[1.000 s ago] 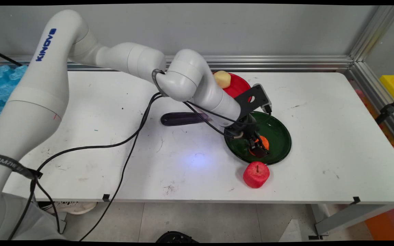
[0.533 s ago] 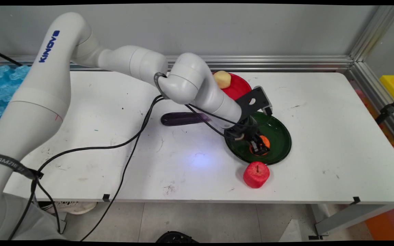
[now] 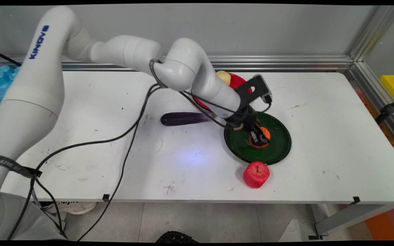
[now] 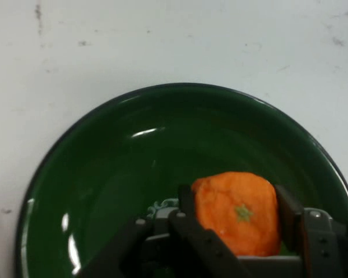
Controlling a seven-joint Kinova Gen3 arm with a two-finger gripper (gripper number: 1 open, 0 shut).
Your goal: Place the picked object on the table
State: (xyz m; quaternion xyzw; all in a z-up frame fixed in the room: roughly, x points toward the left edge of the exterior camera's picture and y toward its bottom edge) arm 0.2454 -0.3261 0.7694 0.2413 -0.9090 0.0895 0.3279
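- The black gripper [image 3: 260,137] pinches an orange fruit [image 4: 239,212] between its two fingers [image 4: 187,204], one pressed to each side, just above the green plate [image 3: 279,150].
- The fruit appears lifted slightly clear of the plate, though contact underneath cannot be judged.
- A red apple [image 3: 256,174] sits on the white table [image 3: 320,136] just beside the plate's near rim; a purple eggplant [image 3: 183,118] lies to its left.
- The arm partly hides a red plate [image 3: 239,83] and the pale fruit [image 3: 225,77] on it.

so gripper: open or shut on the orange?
Shut on the orange: gripper fingers press both its sides, above the green plate.
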